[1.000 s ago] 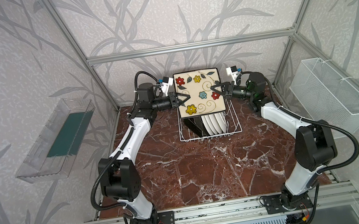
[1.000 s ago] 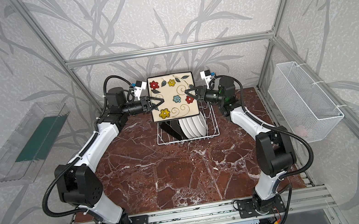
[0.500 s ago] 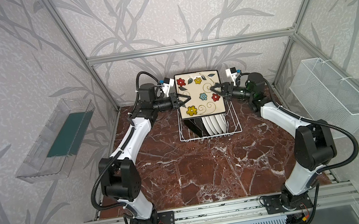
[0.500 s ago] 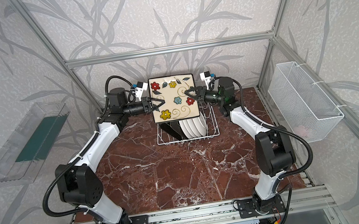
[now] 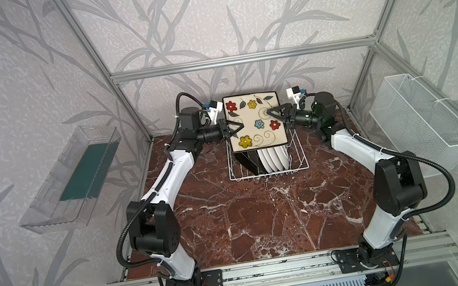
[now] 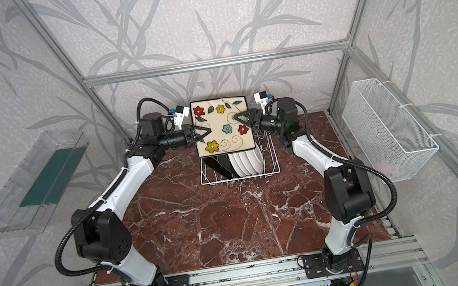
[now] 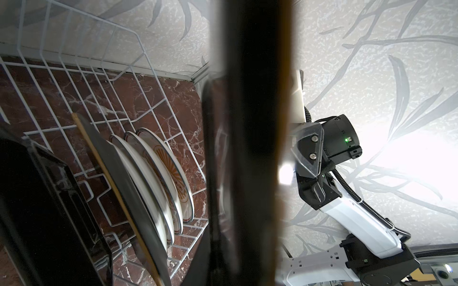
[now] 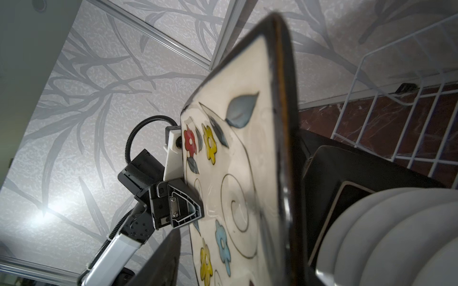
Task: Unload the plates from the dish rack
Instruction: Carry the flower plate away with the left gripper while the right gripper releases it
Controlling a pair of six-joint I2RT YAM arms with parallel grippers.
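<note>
Above the dish rack [image 5: 300,154], in both top views, the left gripper [image 5: 238,125] is clamping the flowered plate [image 5: 255,133]; the right gripper [image 5: 272,115] is gaping at its right edge. Left wrist view: round plates [image 7: 173,178] are standing racked. Right wrist view: black-backed plates [image 8: 359,178] are standing beside them.

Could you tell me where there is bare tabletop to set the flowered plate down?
The widest free patch is the marble tabletop in front of the dish rack, between the two arms. Narrower bare strips flank the rack. Crowded: the back, where the left claw and right claw bracket the flowered plate.
</note>
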